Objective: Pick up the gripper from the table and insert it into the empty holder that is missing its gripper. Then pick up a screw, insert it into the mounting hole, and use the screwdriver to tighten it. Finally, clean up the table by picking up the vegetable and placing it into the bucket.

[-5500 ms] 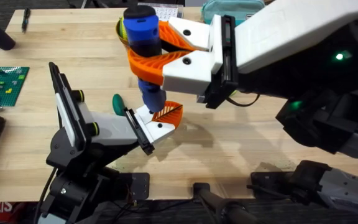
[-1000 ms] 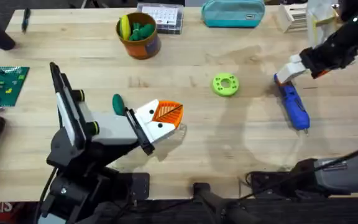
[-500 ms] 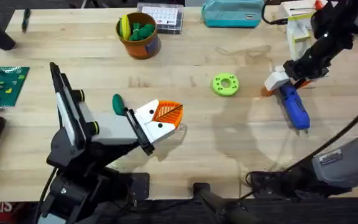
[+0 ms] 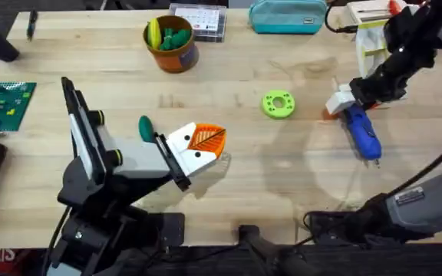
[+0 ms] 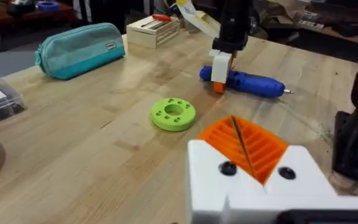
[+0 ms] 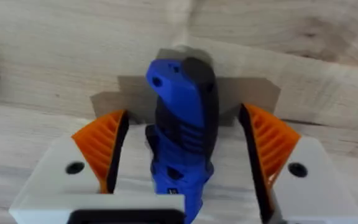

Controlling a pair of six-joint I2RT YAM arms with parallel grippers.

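Observation:
The blue screwdriver (image 4: 364,134) lies flat on the table (image 4: 282,176) at the right, its bit pointing toward the front edge. My right gripper (image 4: 346,107) hangs over its collar end. In the right wrist view the gripper (image 6: 182,155) is open, and the orange pads (image 6: 101,146) stand apart from the blue body (image 6: 179,118) on both sides. My left gripper (image 4: 202,146) is shut near the table's middle, pads pressed together (image 5: 241,146). A dark green vegetable (image 4: 145,126) lies just behind it. The orange-brown bucket (image 4: 172,44) stands at the back.
A green ring-shaped disc (image 4: 278,104) lies between the two grippers. At the back are a teal zip pouch (image 4: 288,15), a clear parts box (image 4: 204,21) and a small wooden box (image 5: 154,31). A green brick plate (image 4: 2,103) sits at the left edge.
The right arm no longer holds the screwdriver upright over the left gripper; the tool lies on the table. Over the last second the right gripper shifted left and down over its collar end.

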